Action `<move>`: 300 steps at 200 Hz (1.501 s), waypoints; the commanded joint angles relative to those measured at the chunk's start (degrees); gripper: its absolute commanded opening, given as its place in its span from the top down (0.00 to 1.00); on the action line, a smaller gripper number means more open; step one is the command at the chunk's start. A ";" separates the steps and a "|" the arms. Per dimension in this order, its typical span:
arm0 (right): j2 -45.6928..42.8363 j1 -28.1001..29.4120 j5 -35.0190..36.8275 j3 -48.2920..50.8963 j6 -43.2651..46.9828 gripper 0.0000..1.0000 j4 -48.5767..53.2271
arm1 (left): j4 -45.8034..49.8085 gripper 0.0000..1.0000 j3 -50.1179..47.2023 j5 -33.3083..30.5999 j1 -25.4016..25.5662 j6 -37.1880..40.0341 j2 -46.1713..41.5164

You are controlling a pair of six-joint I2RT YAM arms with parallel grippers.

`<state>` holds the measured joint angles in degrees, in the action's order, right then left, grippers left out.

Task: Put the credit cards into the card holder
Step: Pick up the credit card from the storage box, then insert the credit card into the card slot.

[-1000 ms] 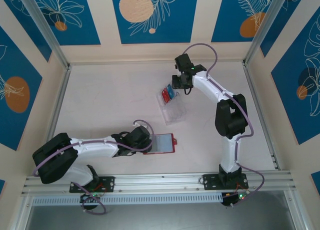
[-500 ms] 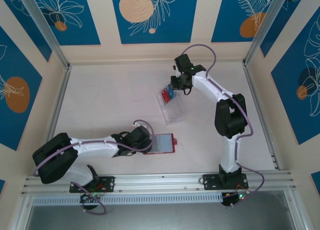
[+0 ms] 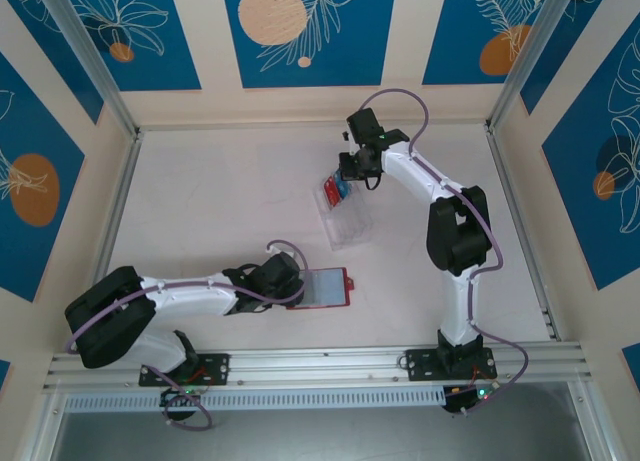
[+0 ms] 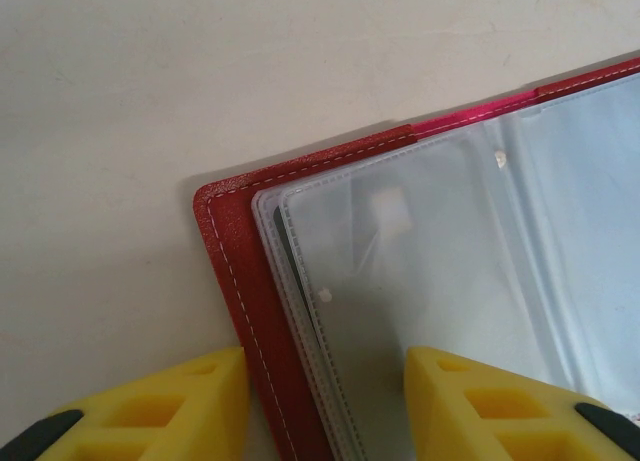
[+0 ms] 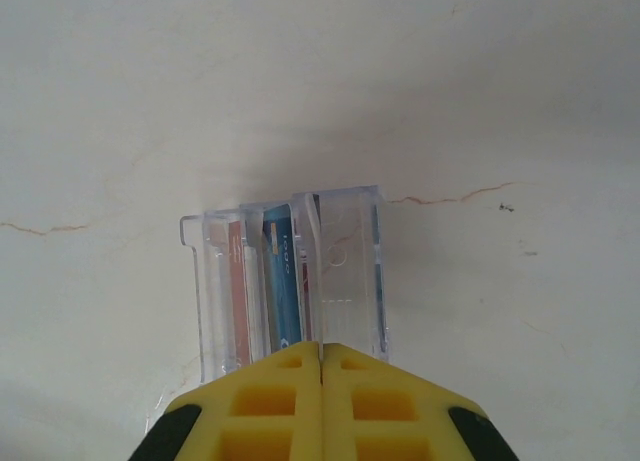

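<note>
1. Near-left of centre, the open red card holder lies flat; the left gripper has its fingers apart astride the holder's edge.
2. Far centre, the right gripper, fingers pressed together, sits over a clear tray holding red and blue credit cards; print unreadable.

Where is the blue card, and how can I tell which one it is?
Look toward the far side of the white table, where a clear plastic tray lies. At the tray's far end, two cards sit slotted side by side. The blue card is the right-hand one, right beside the red card, and its colour sets it apart.
</note>
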<state>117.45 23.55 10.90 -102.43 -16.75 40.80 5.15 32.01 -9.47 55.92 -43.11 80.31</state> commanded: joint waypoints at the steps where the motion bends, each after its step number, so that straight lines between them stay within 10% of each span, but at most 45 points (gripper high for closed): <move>1: -2.96 0.44 -0.67 -1.63 0.78 1.00 1.76 | 2.06 0.57 -0.79 -0.02 0.80 -0.22 -0.08; 83: -18.97 3.01 4.22 4.55 -1.28 1.00 -0.13 | 2.55 0.56 -0.90 0.92 0.92 1.16 -2.22; 176: -45.26 17.16 2.69 40.09 -12.47 1.00 -16.18 | 5.14 0.55 0.16 0.86 0.86 2.85 -4.66; 300: -47.89 24.33 0.08 64.78 -24.61 1.00 -37.62 | 5.73 0.63 0.82 -1.06 1.55 2.04 -0.33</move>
<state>68.42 46.19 12.36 -40.32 -38.17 11.46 9.02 32.69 -9.15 56.42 -41.41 79.24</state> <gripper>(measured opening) 0.066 0.377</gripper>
